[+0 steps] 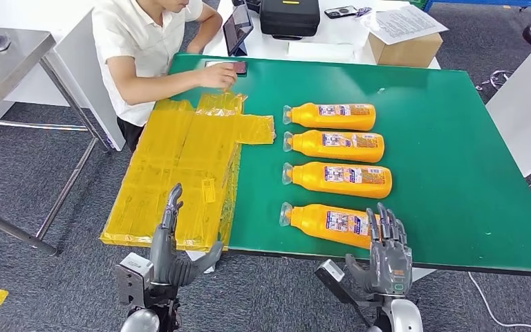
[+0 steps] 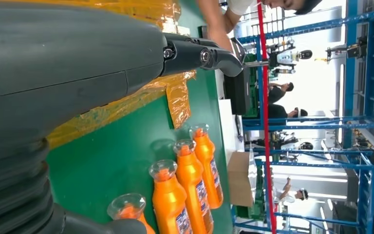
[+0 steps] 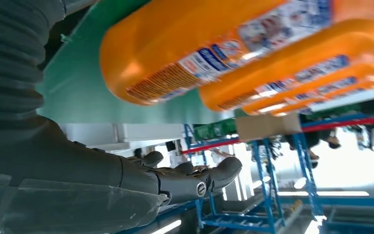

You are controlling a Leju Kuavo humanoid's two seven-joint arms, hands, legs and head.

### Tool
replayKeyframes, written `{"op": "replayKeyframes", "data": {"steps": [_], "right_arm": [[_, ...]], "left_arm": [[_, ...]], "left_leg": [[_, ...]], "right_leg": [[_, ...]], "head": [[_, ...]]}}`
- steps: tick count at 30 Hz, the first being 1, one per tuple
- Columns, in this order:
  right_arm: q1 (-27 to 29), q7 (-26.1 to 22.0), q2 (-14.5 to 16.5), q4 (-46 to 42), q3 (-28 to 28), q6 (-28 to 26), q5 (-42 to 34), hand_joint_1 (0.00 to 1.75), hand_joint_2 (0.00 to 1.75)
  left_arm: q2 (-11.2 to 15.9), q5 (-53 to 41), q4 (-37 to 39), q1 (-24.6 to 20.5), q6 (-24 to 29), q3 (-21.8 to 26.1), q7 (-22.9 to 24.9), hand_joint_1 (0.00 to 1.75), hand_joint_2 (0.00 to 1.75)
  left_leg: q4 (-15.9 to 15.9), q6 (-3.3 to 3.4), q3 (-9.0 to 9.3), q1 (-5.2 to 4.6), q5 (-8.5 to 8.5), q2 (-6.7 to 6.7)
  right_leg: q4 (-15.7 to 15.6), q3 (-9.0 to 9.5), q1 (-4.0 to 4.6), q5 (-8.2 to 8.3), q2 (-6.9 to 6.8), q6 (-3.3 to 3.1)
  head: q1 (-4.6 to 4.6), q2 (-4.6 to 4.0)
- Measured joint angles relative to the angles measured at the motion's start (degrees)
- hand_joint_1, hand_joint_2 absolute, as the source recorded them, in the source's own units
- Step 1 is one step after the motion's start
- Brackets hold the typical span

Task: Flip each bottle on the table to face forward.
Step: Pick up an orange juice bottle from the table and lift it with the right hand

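Several orange bottles lie on their sides in a column on the green table, clear caps pointing left and labels up. The nearest bottle lies by the front edge, then a second, a third and the farthest. My right hand stands at the front edge with fingers pointing forward and slightly up, just in front of the nearest bottle's base, holding nothing. My left hand is raised above the table's front left, fingers apart and empty. The left wrist view shows the bottles' caps.
Yellow plastic sheeting covers the table's left part and hangs over its edge. A person in a white shirt sits at the far left corner with a hand on a phone. A cardboard box and a black case stand behind.
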Motion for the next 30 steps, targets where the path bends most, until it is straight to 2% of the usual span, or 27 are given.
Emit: {"op": "replayKeyframes", "data": {"steps": [9, 14, 30], "right_arm": [[-3.5, 6.8, -5.0, 6.4, 5.0, 0.3, -1.0, 0.00, 1.75], [-6.3, 7.6, -7.0, 9.3, 7.0, 1.3, -3.4, 0.00, 1.75], [-13.5, 9.0, -8.7, 18.2, 8.7, 6.6, -6.5, 0.00, 1.75]], "left_arm": [[0.0, -0.3, 0.0, 0.0, 0.1, -0.7, 0.2, 0.00, 1.75], [0.0, -0.3, 0.1, -0.1, 0.0, -1.4, 0.5, 0.00, 1.75], [0.0, 1.4, 0.4, -1.2, -0.6, -2.2, 1.3, 0.00, 1.75]], "left_leg": [[0.0, 0.00, 0.00, 0.02, 0.01, 0.01], [0.0, 0.00, 0.00, 0.01, 0.01, 0.00], [0.0, 0.01, 0.18, 0.02, 0.02, 0.05]], "right_leg": [[0.0, 0.00, 0.02, 0.00, 0.00, 0.00], [0.0, 0.01, 0.00, 0.01, 0.00, 0.01], [0.0, 0.13, 0.01, 0.02, 0.01, 0.01]], "head": [[0.00, 0.00], [0.01, 0.00], [0.01, 0.00]]}}
